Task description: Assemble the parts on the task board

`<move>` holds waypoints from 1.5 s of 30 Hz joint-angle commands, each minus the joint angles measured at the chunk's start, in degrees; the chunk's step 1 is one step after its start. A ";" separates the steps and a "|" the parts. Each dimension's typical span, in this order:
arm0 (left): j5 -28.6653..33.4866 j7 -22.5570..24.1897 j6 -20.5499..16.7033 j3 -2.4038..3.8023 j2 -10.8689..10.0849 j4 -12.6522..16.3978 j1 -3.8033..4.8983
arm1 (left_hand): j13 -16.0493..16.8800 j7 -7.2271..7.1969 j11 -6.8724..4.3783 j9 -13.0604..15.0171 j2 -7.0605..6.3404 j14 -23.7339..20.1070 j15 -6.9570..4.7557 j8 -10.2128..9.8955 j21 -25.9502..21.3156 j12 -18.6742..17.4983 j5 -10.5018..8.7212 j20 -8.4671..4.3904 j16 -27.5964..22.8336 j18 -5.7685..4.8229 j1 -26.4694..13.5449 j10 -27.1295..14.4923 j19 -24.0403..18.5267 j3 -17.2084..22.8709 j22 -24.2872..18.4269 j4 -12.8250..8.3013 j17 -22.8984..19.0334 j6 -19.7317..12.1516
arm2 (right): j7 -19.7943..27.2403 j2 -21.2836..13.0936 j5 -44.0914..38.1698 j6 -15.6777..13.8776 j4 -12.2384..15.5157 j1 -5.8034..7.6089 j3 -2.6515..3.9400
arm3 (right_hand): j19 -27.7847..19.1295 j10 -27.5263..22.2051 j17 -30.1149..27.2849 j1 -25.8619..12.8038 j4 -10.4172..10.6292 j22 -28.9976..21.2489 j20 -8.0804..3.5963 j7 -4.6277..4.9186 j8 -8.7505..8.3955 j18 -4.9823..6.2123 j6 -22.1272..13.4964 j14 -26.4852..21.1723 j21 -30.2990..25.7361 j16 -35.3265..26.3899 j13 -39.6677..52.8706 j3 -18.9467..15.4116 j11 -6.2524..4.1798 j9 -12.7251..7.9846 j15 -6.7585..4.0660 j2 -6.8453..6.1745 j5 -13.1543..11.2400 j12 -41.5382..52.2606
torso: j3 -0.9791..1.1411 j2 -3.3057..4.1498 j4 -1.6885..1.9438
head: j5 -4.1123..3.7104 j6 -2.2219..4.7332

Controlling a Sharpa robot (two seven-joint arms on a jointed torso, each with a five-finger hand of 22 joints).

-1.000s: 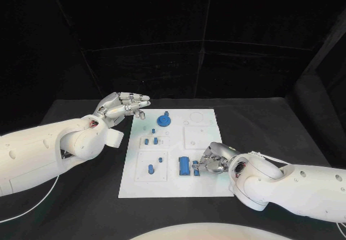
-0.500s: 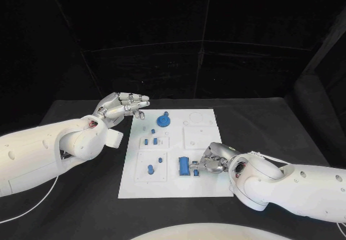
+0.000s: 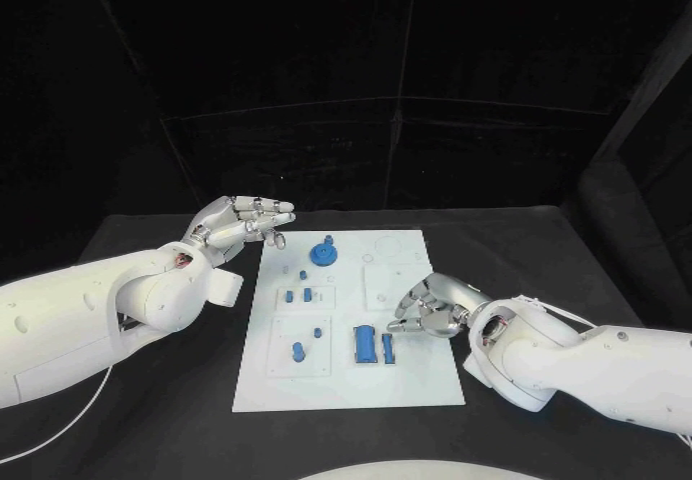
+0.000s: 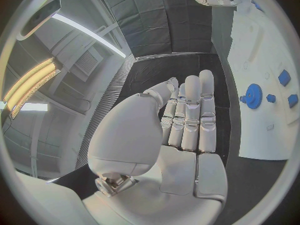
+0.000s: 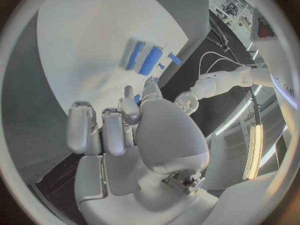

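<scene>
Fingers of the left hand lie straight and side by side, holding nothing, above the black bench beside the far left corner of the task board. The right hand hovers over the board's right half — fingers curled, empty — just right of the long blue parts. A round blue part stands near the far edge.

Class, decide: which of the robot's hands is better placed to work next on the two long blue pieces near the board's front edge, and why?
The right hand, probably. It hovers over the task board just beside the long blue pieces. The left hand is off the board's far left corner, nearer the blue gear.
</scene>
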 commanded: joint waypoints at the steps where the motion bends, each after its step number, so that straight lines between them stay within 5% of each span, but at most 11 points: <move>1: 1.94 2.20 -1.18 0.03 0.71 -0.91 -0.15 | -0.13 0.21 0.16 -0.13 -0.03 -1.61 0.08 0.12 -1.19 -0.02 0.32 0.10 -2.10 0.73 -0.36 0.38 -1.63 -0.24 -0.62 -0.05 -1.25 0.32 | 19.33 0.14 18.15 -3.22 -2.85 1.75 0.13 | -5.51 -4.45 -8.98 2.12 -1.37 -7.19 0.39 0.55 -0.68 1.80 -0.72 -1.08 -5.73 -7.38 -7.43 0.25 0.34 -0.31 0.67 -0.09 1.47 -11.42 | -0.12 -0.98 0.06 | -0.62 1.50; 4: 3.71 2.52 -1.66 0.03 2.08 -3.08 -0.57 | -0.27 0.69 0.84 -0.30 -0.13 -5.76 1.35 -0.29 -5.71 -1.13 0.37 0.95 -10.70 0.45 -0.85 -0.23 -6.97 0.24 -3.28 0.42 -5.74 -0.13 | 28.57 1.22 31.34 -2.07 -8.06 3.76 0.14 | -19.52 -11.09 -34.33 6.52 -3.13 -28.97 0.74 1.86 -2.63 6.37 -1.37 -9.20 -24.78 -31.79 -21.08 0.65 1.04 -1.53 1.61 1.70 1.92 -30.25 | -0.24 -1.96 0.09 | -1.18 3.49; 5: 4.36 2.55 -1.59 0.03 2.68 -4.02 -0.69 | -0.27 0.82 1.07 -0.33 -0.25 -5.92 1.71 -0.49 -7.30 -1.65 0.31 1.36 -13.57 0.41 -0.96 -0.37 -8.32 0.45 -4.42 0.56 -7.18 -0.36 | 31.36 1.77 34.86 -1.75 -9.85 4.20 0.14 | -20.97 -11.63 5.40 8.36 -3.71 -32.48 1.38 1.70 -3.32 6.39 -1.33 2.67 -29.15 1.12 -24.58 0.96 1.41 -2.13 2.17 2.40 1.79 -33.54 | -0.32 -2.35 0.18 | -1.42 4.32; 6: 4.94 2.58 -1.48 0.04 3.36 -5.08 -0.81 | -0.25 0.82 1.44 -0.32 -0.28 -5.28 1.98 -0.67 -8.90 -2.27 0.25 1.88 -16.88 0.48 -1.05 -0.31 -9.09 0.70 -5.81 0.74 -8.77 -0.48 | 33.94 2.51 38.02 -1.42 -11.75 4.54 0.15 | -21.52 -13.69 9.04 9.49 -3.98 -33.73 1.73 1.98 -3.61 6.28 -1.20 2.99 -31.06 3.79 -26.69 1.28 1.98 -2.44 2.47 2.91 1.54 -36.12 | -0.36 -2.60 0.24 | -1.67 5.25; 14: 8.15 3.77 -1.28 0.08 9.04 -14.42 -1.65 | -0.31 1.02 2.17 -0.49 -1.12 -4.89 4.94 -2.90 -20.56 -7.33 0.45 5.15 -34.43 0.65 -1.96 0.29 -15.34 1.94 -16.40 2.34 -14.98 -2.31 | 46.59 11.84 53.43 5.35 -27.97 5.53 2.09 | -30.26 -18.33 -22.08 14.30 -4.37 -46.68 6.10 5.10 -5.81 5.53 -2.60 -25.56 -50.94 -36.68 -47.11 1.19 6.21 -6.86 7.47 4.66 0.12 -51.45 | -0.21 -4.21 -0.27 | -1.49 10.02; 19: 10.02 5.28 -3.78 0.13 12.54 -19.54 -2.31 | -0.31 -1.48 5.56 -0.57 -2.08 -11.31 8.31 -5.97 -27.91 -9.84 0.65 8.90 -43.31 0.50 -4.30 -7.10 -22.41 -2.11 -23.02 4.33 -18.42 -7.79 | 49.55 16.94 56.12 9.25 -36.20 5.61 2.85 | -27.89 -18.84 -19.89 13.96 -4.74 -51.68 7.82 5.31 -5.83 6.44 -3.05 -26.60 -56.90 -41.00 -55.44 0.18 6.83 -9.95 7.93 4.89 0.20 -51.35 | 0.08 -4.90 0.01 | -1.50 11.42; 26: 11.11 6.47 -6.83 0.21 15.41 -23.59 -2.86 | -0.29 -0.42 4.19 -0.54 -0.02 -13.68 8.33 -5.94 -29.10 -9.89 0.80 9.54 -49.48 0.36 -3.42 -12.79 -34.94 -8.89 -33.23 5.63 -19.59 -8.76 | 51.14 21.57 57.13 12.10 -44.05 5.60 3.17 | -23.09 -19.22 -13.76 12.17 -6.66 -57.87 8.07 6.02 -5.79 6.48 -3.45 -23.62 -63.63 -43.98 -64.06 -0.81 7.45 -14.09 8.28 5.45 0.42 -51.28 | 0.03 -5.02 0.43 | -1.81 12.49; 29: 11.30 6.80 -7.57 0.24 16.02 -24.41 -2.95 | -0.33 -0.19 3.98 -0.55 0.35 -13.87 8.18 -5.95 -29.07 -9.91 0.84 9.59 -50.07 0.29 -2.96 -13.47 -34.98 -9.49 -33.68 5.57 -19.59 -8.81 | 51.53 22.53 57.26 12.86 -45.84 5.60 3.22 | -21.98 -18.94 -12.42 11.45 -7.43 -59.39 8.17 6.14 -5.81 6.38 -3.30 -23.45 -65.28 -45.91 -65.84 -1.00 7.48 -15.11 8.26 5.67 0.38 -51.30 | 0.04 -5.00 0.59 | -1.81 12.65; 30: 9.46 4.37 -4.77 0.16 15.68 -23.91 -3.01 | -3.84 -3.26 0.97 -4.24 3.90 -28.53 5.24 -9.56 -31.94 -13.32 -1.89 4.56 -54.71 -2.89 -26.11 -27.86 -42.95 -12.82 -37.48 1.67 -23.50 -24.19 | 48.16 22.11 54.69 9.19 -44.84 5.52 3.14 | -40.62 -36.67 -32.40 -15.17 -7.83 -59.92 4.29 1.97 -9.41 2.75 -19.79 -41.15 -65.27 -52.09 -62.59 3.95 4.45 -15.33 3.43 2.52 -2.04 -54.83 | 0.02 -4.93 0.30 | -1.82 12.43; 43: 5.75 4.45 -16.61 3.85 10.86 -12.19 -6.49 | -3.84 -9.30 -1.72 -4.24 3.90 -42.72 2.57 -9.56 -31.94 -13.32 -7.35 -0.26 -54.71 -4.76 -47.70 -41.77 -50.47 -16.10 -41.19 1.67 -23.50 -38.53 | 49.73 18.03 61.15 0.47 -33.00 2.20 6.18 | -55.18 -53.69 -47.79 -41.10 -12.49 -65.62 1.29 -0.90 -9.41 1.14 -35.05 -58.31 -71.33 -62.83 -66.78 7.99 -0.93 -18.71 3.43 -2.30 -8.21 -54.83 | 1.00 -5.72 -1.63 | 3.24 8.01; 45: 4.37 4.48 -20.99 5.22 9.08 -7.85 -7.78 | -3.84 -9.30 -5.84 -4.24 3.90 -44.64 -1.45 -9.56 -31.94 -13.32 -7.35 -0.88 -54.71 -5.06 -50.70 -43.63 -51.57 -16.60 -41.70 1.67 -23.50 -40.51 | 50.30 16.56 63.49 -2.68 -28.71 1.00 7.28 | -57.26 -56.04 -49.97 -44.71 -12.49 -66.34 0.88 -1.34 -9.41 0.52 -37.18 -60.66 -72.11 -64.26 -67.27 8.43 -0.93 -19.12 3.43 -2.30 -8.21 -54.83 | 1.15 -5.84 -1.92 | 4.00 7.34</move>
